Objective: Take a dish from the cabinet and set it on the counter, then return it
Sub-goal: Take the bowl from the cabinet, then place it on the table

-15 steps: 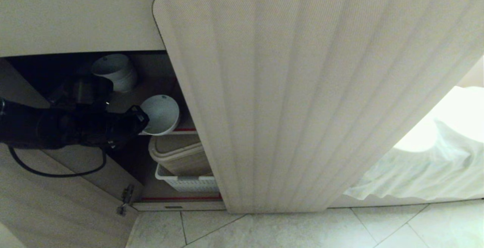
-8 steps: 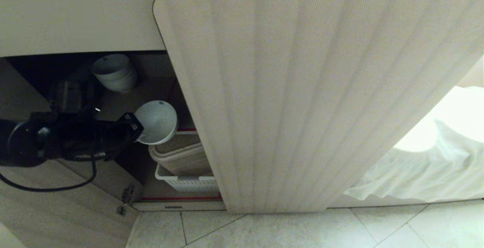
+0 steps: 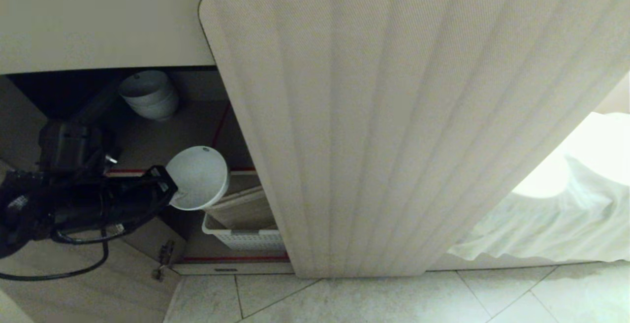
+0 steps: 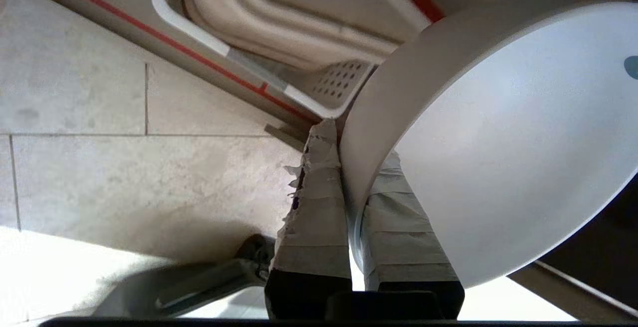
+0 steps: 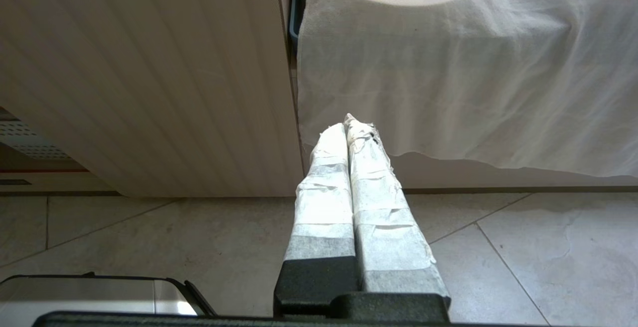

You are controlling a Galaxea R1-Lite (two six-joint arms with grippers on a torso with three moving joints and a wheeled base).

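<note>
The dish [image 3: 199, 177], a small white bowl [image 4: 503, 137], hangs tilted in front of the open cabinet [image 3: 197, 116], just outside its upper shelf edge. My left gripper [image 3: 170, 192] [image 4: 351, 157] is shut on the bowl's rim, one taped finger [image 4: 314, 207] outside the wall and the other inside. A stack of more white bowls [image 3: 147, 94] sits deep on the shelf. My right gripper [image 5: 349, 127] is shut on nothing, parked low over the floor facing the cabinet door [image 5: 149, 78]. The counter is in view above the opening.
The ribbed door [image 3: 393, 126] stands to the right of the opening; the other door [image 3: 88, 283] swings open at the lower left. A white basket [image 3: 241, 237] [image 4: 319, 82] holding beige lids [image 3: 241, 207] fills the lower shelf. White cloth [image 3: 556, 214] [image 5: 448, 68] hangs at the right. Tiled floor [image 3: 393, 298] lies below.
The left arm has drawn back and down out of the cabinet, bringing the bowl from above the shelf to just past its red-edged front. The bowl stack on the shelf shows fully now.
</note>
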